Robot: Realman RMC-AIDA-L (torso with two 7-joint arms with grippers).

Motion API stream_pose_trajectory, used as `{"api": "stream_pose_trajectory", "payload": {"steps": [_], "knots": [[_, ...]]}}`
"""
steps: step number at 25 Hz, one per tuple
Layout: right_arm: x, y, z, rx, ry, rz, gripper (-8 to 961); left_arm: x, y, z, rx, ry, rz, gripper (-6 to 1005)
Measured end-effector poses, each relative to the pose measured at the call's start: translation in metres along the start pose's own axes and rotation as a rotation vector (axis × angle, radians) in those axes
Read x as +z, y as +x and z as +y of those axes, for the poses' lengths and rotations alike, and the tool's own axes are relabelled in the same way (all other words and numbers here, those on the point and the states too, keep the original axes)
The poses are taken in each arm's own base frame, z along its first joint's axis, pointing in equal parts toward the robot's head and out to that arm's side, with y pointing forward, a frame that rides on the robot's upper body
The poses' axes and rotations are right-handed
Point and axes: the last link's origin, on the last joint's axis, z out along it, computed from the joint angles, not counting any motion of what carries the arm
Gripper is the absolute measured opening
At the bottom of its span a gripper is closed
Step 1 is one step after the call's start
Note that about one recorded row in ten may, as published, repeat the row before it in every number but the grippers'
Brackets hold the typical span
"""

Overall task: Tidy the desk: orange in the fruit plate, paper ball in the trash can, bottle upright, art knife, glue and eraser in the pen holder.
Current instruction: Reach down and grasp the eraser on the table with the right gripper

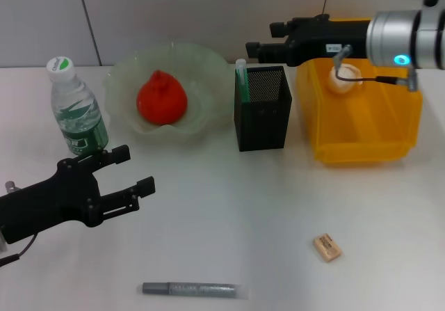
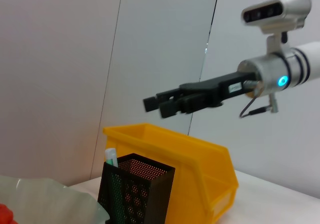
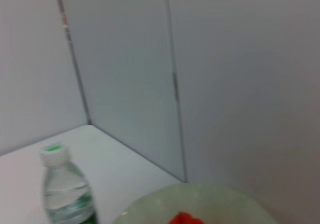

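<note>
The white desk (image 1: 229, 206) still holds the glue (image 1: 191, 289) and the eraser (image 1: 327, 247) near the front. The left gripper (image 1: 135, 175) waits there, fingers apart and empty. Farther back, the bottle (image 1: 75, 108) stands up, the orange (image 1: 161, 98) sits in the fruit plate (image 1: 208, 74), the art knife (image 1: 241, 78) is in the pen holder (image 1: 263, 109), and the paper ball (image 1: 345, 76) lies in the trash can (image 1: 361, 126). The right gripper (image 1: 261, 38) hovers above the pen holder; its fingers are partly open.

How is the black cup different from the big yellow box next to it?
The pen holder is black see-through mesh, while the trash can is solid yellow plastic. The pen holder is narrow and upright; the trash can is wider and boxier. The pen holder has the mint-green art knife standing in it; the trash can holds the white paper ball. Both stand on the desk with open tops.
</note>
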Motion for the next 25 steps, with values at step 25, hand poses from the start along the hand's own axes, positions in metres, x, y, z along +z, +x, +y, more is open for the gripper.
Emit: {"api": "stream_pose_trajectory", "payload": {"steps": [25], "knots": [[-0.028,0.012,0.086,0.022,-0.049,1.062,689,-0.004,0.005,0.002,0.02,-0.031,0.009,773]]}}
